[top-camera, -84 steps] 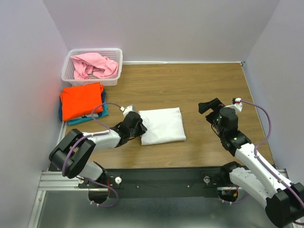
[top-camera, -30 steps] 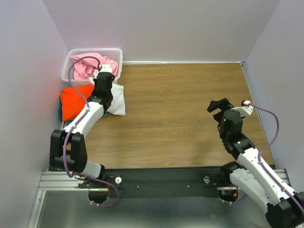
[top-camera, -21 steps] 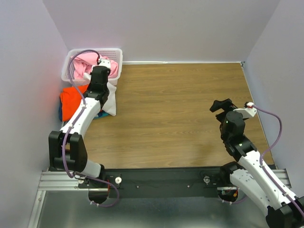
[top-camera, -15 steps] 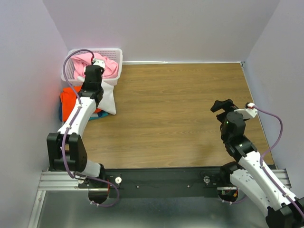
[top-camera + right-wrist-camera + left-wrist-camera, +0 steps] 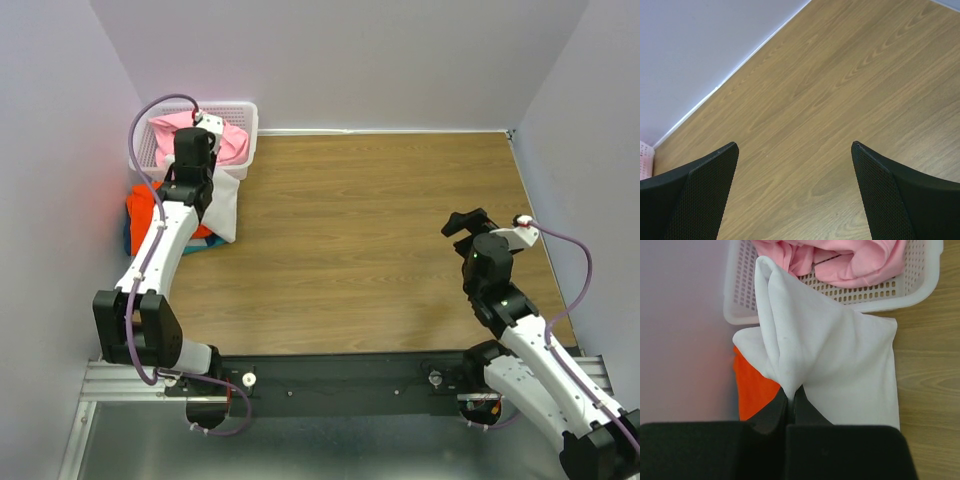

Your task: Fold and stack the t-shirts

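The left arm is reaching far forward along the left wall, its gripper [image 5: 790,401] pinching shut on a bunched edge of the white t-shirt [image 5: 840,350]. That shirt is draping over the orange t-shirt [image 5: 148,212] and onto the table [image 5: 380,220], touching the basket [image 5: 246,112], its long axis running from basket to near edge. The right arm is hovering bent, its gripper [image 5: 795,155] gaping wide and holding nothing.

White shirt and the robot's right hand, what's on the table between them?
Nothing. In the top view, only bare wooden table lies between the white t-shirt and the right gripper.
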Motion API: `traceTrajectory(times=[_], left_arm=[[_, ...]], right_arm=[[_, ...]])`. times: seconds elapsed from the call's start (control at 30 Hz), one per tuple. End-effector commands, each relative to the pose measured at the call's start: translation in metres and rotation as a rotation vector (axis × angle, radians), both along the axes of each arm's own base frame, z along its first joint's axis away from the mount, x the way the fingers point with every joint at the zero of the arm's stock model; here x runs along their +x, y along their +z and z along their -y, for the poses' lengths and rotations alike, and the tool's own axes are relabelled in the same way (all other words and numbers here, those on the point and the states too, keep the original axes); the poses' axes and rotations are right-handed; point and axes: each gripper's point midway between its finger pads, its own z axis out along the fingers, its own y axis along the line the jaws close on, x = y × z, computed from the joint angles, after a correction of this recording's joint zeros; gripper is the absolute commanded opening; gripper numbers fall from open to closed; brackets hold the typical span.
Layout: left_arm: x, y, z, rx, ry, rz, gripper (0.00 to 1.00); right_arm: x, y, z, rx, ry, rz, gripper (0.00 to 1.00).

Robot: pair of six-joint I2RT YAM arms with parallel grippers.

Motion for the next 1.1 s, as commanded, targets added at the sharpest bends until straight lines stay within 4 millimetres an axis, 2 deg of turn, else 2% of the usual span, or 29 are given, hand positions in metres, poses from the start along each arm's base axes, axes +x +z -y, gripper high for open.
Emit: traceTrajectory(times=[0.0,0.27,0.37,0.47,0.5,0.6,0.63,0.7,0.73,0.77,0.9,1.07], left_arm=[[0.002,0.049,0.006,-0.011,-0.040,0.098,0.00],[-0.001,0.064,0.001,-0.006,-0.012,0.093,0.00],[-0.002,0.061,-0.001,-0.001,0.002,0.091,0.00],[-0.002,0.047,-0.005,0.008,0.022,0.075,0.00],[-0.003,0.038,-0.011,0.017,0.052,0.061,0.00],[-0.003,0.032,-0.026,0.029,0.122,0.070,0.00],[-0.004,0.032,-0.037,0.027,0.153,0.077,0.00],[-0.003,0.037,-0.044,0.014,0.176,0.107,0.00],[-0.004,0.037,-0.057,0.008,0.197,0.111,0.00],[-0.002,0.038,-0.058,0.007,0.182,0.120,0.00],[0.001,0.023,-0.068,0.036,0.169,0.105,0.00],[0.011,0.019,-0.078,-0.020,0.132,0.125,0.00]], right_arm=[[-0.003,-0.008,0.008,-0.029,-0.043,-0.026,1.00],[-0.003,-0.012,0.011,-0.039,-0.061,-0.039,1.00],[-0.003,-0.011,0.011,-0.042,-0.060,-0.038,1.00],[-0.004,-0.009,0.012,-0.038,-0.060,-0.030,1.00],[-0.004,-0.009,0.012,-0.038,-0.060,-0.028,1.00],[-0.005,-0.008,0.012,-0.035,-0.060,-0.025,1.00],[-0.005,-0.008,0.012,-0.036,-0.061,-0.024,1.00],[-0.005,-0.008,0.012,-0.036,-0.062,-0.025,1.00],[-0.004,-0.008,0.012,-0.036,-0.062,-0.025,1.00],[-0.004,-0.009,0.011,-0.034,-0.061,-0.028,1.00],[-0.003,-0.010,0.012,-0.045,-0.060,-0.036,1.00],[-0.004,-0.007,0.013,-0.048,-0.065,-0.029,1.00]])
